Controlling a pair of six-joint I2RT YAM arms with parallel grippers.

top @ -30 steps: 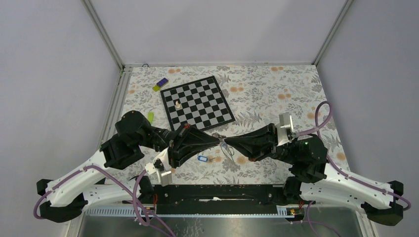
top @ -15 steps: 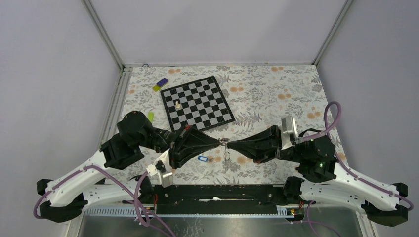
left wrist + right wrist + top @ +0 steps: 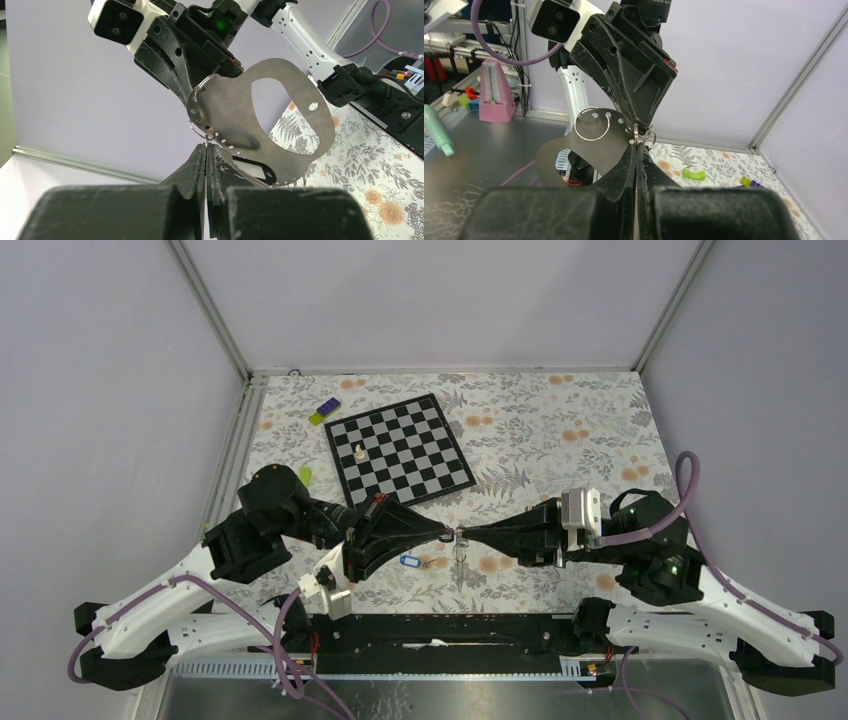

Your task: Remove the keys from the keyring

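Above the floral table, my two grippers meet tip to tip. The keyring, a thin wire ring, is pinched between them. My left gripper is shut on the ring. My right gripper is shut on its coils from the other side. One of the keys, a thin silvery piece with a big cut-out, hangs from the ring. A blue tag with a white label lies below my left fingers.
A chessboard with a white chess piece lies behind the grippers. A green piece and a yellow and purple block sit at the far left. Both arm bases stand on the near rail.
The right arm has shifted slightly and turned its gripper, which still points level at the left one. The ring and hanging key shifted slightly. The left arm and blue tag stayed put.
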